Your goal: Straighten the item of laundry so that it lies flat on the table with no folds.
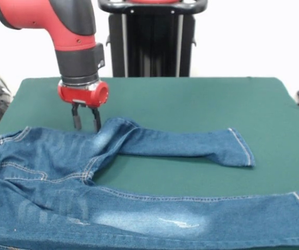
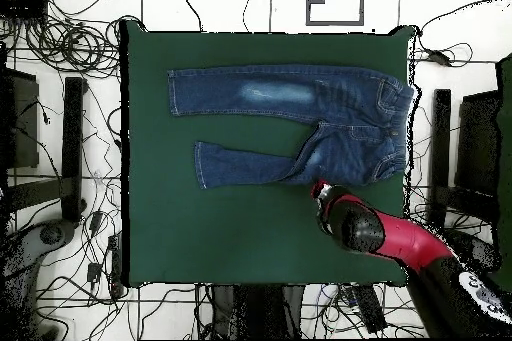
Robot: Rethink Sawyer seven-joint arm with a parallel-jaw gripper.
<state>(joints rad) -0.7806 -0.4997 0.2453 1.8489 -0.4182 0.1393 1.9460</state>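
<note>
On my front feed I see the pair of blue denim jeans with faded pale patches (image 1: 139, 198) spread over the dark green felt-topped counter (image 1: 201, 104), the waistband running off toward nine o'clock and both legs stretching toward three o'clock. The nearer leg lies long and mostly flat along the bottom of the picture, with a big bleached patch at about six o'clock. The farther leg is shorter in reach: it bends up at the thigh near the centre and ends in a hemmed cuff at roughly three o'clock, with bare green cloth between the two legs.

The red and black arm comes down at about eleven o'clock, and its tool (image 1: 86, 121) hangs just beside the raised fold at the top of the farther leg. I see its two dark fingers (image 1: 77, 119) spread apart with a gap between them, pinching nothing; I cannot tell whether the tips touch the denim or the felt.

On the overhead feed the jeans (image 2: 300, 122) sit in the upper half of the counter (image 2: 200, 237), waist toward three o'clock, legs toward nine. The arm enters from five o'clock, and the tool (image 2: 320, 189) sits at the lower edge of the seat, just at the denim.
</note>
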